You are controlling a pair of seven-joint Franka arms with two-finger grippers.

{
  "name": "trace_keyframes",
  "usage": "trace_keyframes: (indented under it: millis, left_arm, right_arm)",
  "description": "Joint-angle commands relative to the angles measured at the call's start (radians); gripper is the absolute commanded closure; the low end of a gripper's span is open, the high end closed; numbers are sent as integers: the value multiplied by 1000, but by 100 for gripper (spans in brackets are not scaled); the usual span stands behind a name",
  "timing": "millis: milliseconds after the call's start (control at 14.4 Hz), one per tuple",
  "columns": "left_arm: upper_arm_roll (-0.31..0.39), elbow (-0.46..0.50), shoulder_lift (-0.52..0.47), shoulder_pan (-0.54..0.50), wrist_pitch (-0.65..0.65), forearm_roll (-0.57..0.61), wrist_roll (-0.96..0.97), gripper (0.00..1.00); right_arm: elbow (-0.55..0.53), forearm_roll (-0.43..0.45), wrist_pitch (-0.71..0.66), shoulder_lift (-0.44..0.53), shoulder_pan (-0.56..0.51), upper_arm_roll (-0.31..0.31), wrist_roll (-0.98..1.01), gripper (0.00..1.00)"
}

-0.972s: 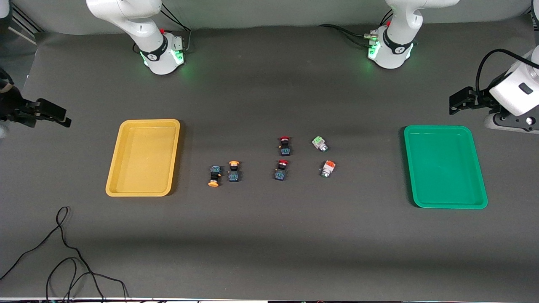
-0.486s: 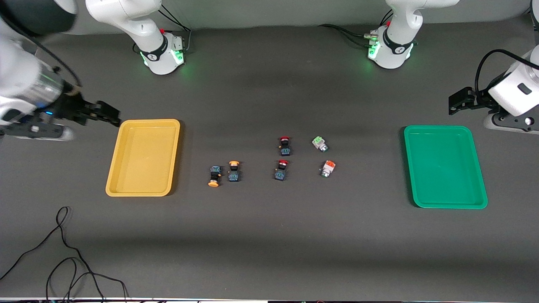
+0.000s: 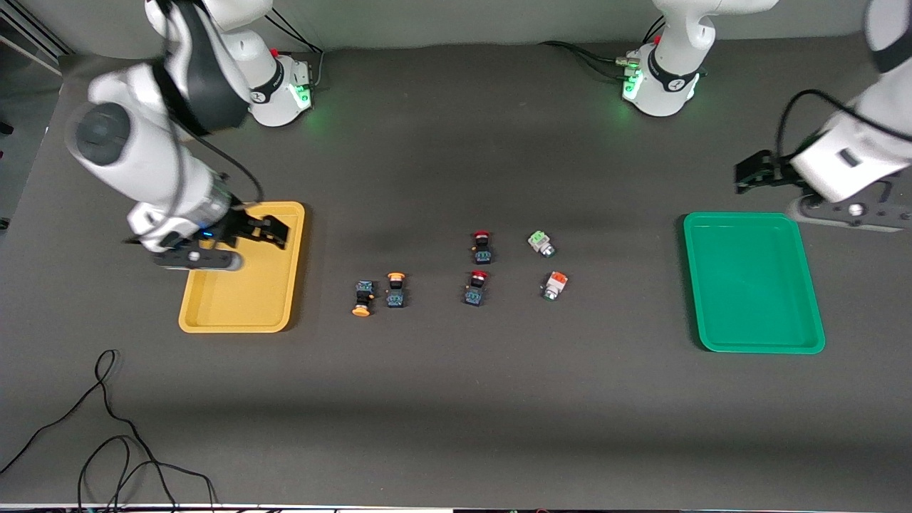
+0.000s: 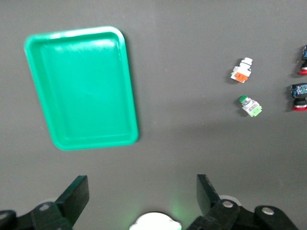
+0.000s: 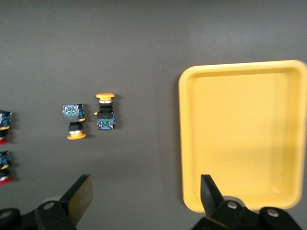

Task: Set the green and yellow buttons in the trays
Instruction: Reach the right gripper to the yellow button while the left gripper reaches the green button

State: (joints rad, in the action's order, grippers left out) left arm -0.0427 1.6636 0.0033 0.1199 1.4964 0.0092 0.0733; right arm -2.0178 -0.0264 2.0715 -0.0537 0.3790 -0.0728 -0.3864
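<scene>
The trays are lying well apart at mid-height of the front view: the yellow tray point(image 3: 242, 285) at the frame's left-hand side, toward the right arm's end of the table, and the green tray point(image 3: 753, 283) at the frame's right-hand side, toward the left arm's end. Both are sitting with nothing in them.

The right gripper point(image 3: 274, 231) is hanging over the upper part of the yellow tray, its jaws spread wide and gripping nothing. The left gripper point(image 3: 748, 174) is hovering in the upper right of the frame, over bare table just above the green tray, jaws likewise spread wide and gripping nothing.

The buttons are resting on the table between the trays, near the frame's center. Two yellow-capped buttons point(image 3: 362, 297) point(image 3: 395, 288) are lying side by side nearest the yellow tray. Two red-capped buttons point(image 3: 482, 246) point(image 3: 475, 287) are sitting in the middle, one above the other. The pale green button point(image 3: 541, 243) and the orange-red button point(image 3: 554, 285) are lying closest to the green tray, the green one higher in the frame.
</scene>
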Motion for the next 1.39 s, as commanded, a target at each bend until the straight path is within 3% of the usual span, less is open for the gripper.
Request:
trace_keyframes:
  millis: [0, 347, 625, 972, 1250, 1319]
  left_arm:
    - [0, 68, -14, 95, 36, -27, 213, 0]
    - [0, 198, -11, 325, 217, -54, 678, 0]
    - [0, 249, 7, 492, 370, -48, 1037, 0]
    - [1, 412, 41, 515, 585, -43, 1060, 0]
    - [3, 453, 209, 511, 775, -11, 1079, 0]
    - [6, 459, 248, 511, 827, -5, 1091, 0]
  right_arm:
    - [-45, -6, 108, -53, 67, -12, -95, 1]
    - [-117, -6, 376, -178, 135, -12, -154, 1]
    - [-125, -6, 551, -302, 181, -15, -218, 1]
    - [-122, -6, 699, -411, 184, -18, -246, 1]
    - [-116, -6, 772, -465, 181, -21, -246, 7]
    - [-114, -6, 782, -472, 181, -21, -246, 13]
